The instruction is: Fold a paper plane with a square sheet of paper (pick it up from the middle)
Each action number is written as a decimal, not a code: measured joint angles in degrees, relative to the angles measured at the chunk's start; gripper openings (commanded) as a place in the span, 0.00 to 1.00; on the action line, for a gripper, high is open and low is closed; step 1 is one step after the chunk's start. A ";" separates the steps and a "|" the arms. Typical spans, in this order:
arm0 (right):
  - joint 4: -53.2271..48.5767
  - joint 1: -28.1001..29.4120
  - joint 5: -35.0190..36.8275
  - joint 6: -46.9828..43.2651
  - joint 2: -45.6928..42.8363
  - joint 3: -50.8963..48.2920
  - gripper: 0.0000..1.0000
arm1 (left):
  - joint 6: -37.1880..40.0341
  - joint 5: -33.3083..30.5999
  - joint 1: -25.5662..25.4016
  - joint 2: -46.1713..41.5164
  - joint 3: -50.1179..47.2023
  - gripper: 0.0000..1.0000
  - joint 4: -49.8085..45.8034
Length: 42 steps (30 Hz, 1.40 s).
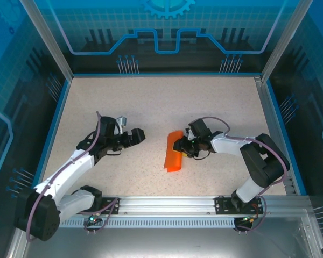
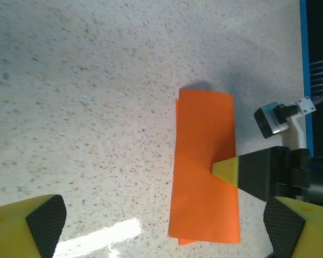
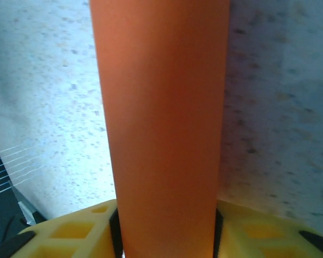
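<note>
Robotics lab test cell. Speckled beige tabletop point(image 1: 151, 102) boxed in by silver aluminium frame posts point(image 1: 46, 40) and translucent blue panels printed with gear-and-circuit graphics point(image 1: 167, 27). White-and-black left arm point(image 1: 64, 172) and right arm point(image 1: 234, 144) bolted to silver slotted rail point(image 1: 167, 204).

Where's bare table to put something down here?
Bare: the far half of the speckled beige tabletop, up to its blue back rim. Crowded: mid-table, where the right gripper meets the folded orange paper sheet, left gripper close by.

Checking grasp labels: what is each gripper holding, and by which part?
The right gripper seems to pinch the folded orange paper midway along the long edge nearest that arm. The left gripper, open, holds nothing.
</note>
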 measured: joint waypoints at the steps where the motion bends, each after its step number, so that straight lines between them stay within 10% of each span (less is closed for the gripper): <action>1: 0.39 -0.31 0.09 -0.09 -0.26 -0.83 0.49 | -0.28 0.11 -0.74 0.87 0.48 0.98 0.11; 18: 10.29 -1.42 -2.95 1.05 3.32 0.83 0.46 | -2.43 -0.02 -4.85 5.49 2.62 0.98 1.66; 31: 5.75 -1.42 -2.23 -3.26 5.40 3.17 0.62 | -3.26 -1.70 -4.85 5.81 4.48 0.98 1.66; 42: 0.55 -1.42 -1.20 -5.77 5.40 4.92 0.46 | -0.50 -1.99 -4.85 5.81 6.29 0.98 1.20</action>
